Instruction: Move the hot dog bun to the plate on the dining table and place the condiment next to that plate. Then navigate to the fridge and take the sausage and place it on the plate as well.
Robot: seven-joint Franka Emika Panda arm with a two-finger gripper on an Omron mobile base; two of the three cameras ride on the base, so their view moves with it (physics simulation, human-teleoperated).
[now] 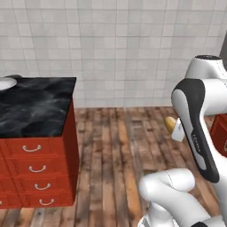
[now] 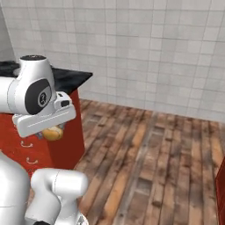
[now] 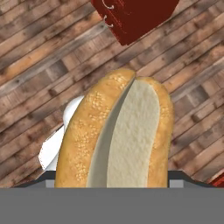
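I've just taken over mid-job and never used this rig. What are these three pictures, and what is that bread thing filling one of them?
The machine is a white robot arm on a driving base. Two pictures come from cameras on the base, behind the arm to its left and right, looking forward over a wooden floor and tiled wall. The third looks along the gripper. The bread is the hot dog bun, held in the gripper above the floor; it also peeks out beside the arm. At the left stands the dining table, black-topped with red drawers, with a plate's edge just showing.
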